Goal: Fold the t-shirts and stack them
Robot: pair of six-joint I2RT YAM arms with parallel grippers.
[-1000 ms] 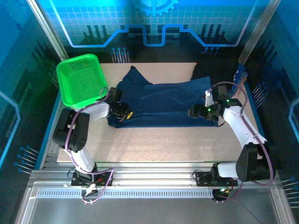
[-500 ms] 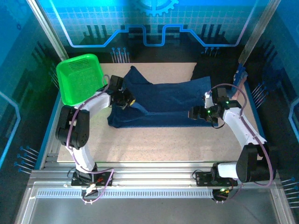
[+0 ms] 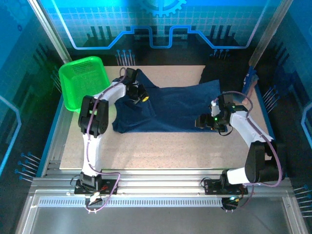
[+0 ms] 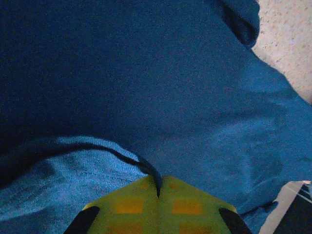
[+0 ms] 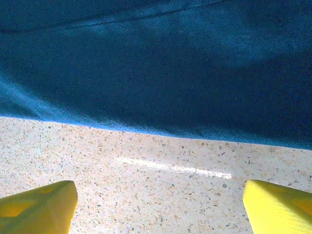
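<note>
1. The t-shirt (image 3: 175, 109) lies spread across the middle of the tabletop (image 3: 161, 148).
2. The basket (image 3: 83, 85) sits at the far left corner, left of the t-shirt.
3. The left gripper (image 3: 143, 97) is on the t-shirt's far left part.
4. The right gripper (image 3: 201, 121) is at the t-shirt's near right corner, above bare tabletop just beside the cloth's edge.

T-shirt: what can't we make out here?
- Top view: t-shirt collar and sleeves lost in folds; left gripper covers the pinched edge.
- Left wrist: amount of cloth pinched, hidden between shut fingertips.
- Right wrist: right gripper fingers cut by the bottom edge; shirt cropped on three sides.
- Top view, far right: dark patch too dim to identify.
</note>
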